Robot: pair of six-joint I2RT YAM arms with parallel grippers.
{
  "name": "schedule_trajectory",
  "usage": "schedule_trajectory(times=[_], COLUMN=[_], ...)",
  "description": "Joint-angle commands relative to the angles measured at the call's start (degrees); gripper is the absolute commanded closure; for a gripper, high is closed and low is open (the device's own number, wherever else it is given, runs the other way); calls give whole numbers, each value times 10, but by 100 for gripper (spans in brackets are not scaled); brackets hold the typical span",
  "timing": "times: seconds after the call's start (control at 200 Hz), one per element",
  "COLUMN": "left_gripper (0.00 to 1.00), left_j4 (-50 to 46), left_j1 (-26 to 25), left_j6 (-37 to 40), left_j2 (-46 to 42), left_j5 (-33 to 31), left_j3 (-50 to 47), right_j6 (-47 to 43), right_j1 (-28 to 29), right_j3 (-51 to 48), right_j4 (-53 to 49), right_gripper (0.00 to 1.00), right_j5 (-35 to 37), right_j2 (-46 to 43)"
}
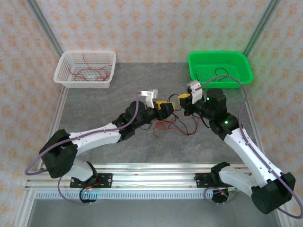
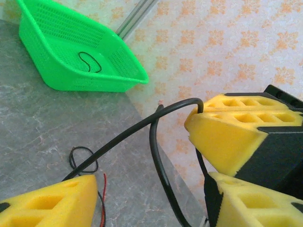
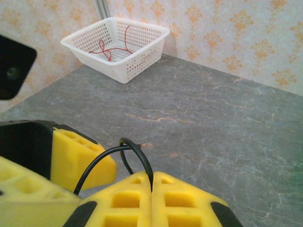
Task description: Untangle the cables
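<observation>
Clerk: Cables (image 1: 170, 125), location?
Checker: Tangled red and black, on table (image 1: 94, 109), just to the near side of both grippers in the top view. One black strand (image 2: 118, 140) raised off the heap.
Clerk: Right gripper (image 3: 151, 182)?
Checker: Closed pad to pad, black strand pinched in the seam.
Clerk: Left gripper (image 2: 151, 189)?
Checker: Fingers well apart, clamping nothing; strand crosses the gap between them.
Clerk: Axis of strand?
Checker: Runs side to side, gripper to gripper, bowed upward and slack. Grippers just beside each other, tips facing.
Clerk: Destinations?
Checker: Green basket (image 1: 239, 61), one black wire (image 2: 90, 61) inside, beyond right gripper; right arm nearer. White basket (image 1: 85, 83), red wires (image 1: 87, 72) inside, far left; left arm nearer.
Clerk: Next move, as judged?
Checker: Probably a handover of strand to the left gripper; calls for left gripper to close on it, then right gripper to let go.
</observation>
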Motion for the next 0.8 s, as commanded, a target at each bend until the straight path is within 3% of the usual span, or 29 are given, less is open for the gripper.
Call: schedule_trajectory(times=[0.0,0.175,0.21,0.255,0.42,0.611,0.796], left_gripper=[46,69,80,100,100,100,100], left_j4=[51,69,69,66,-14,-151,-251], left_j1=[-3,-3,-4,-3,-3,-3,-4], left_j6=[-20,-31,-31,-30,0,45,89], left_j2=[16,18,15,8,-39,-102,-134], left_j5=[20,21,16,7,-19,-51,-80], left_j3=[23,21,19,17,41,93,148], right_j6=[62,124,135,149,216,260,261], right_j1=[4,4,4,4,3,3,3], right_j3=[-13,-33,-38,-44,-55,-67,-89], right_j4=[51,77,80,86,76,82,125], right_gripper=[100,100,100,100,100,63,50], right_j5=[16,35,39,46,98,105,57], right_j2=[-13,-14,-14,-16,-13,-6,-5])
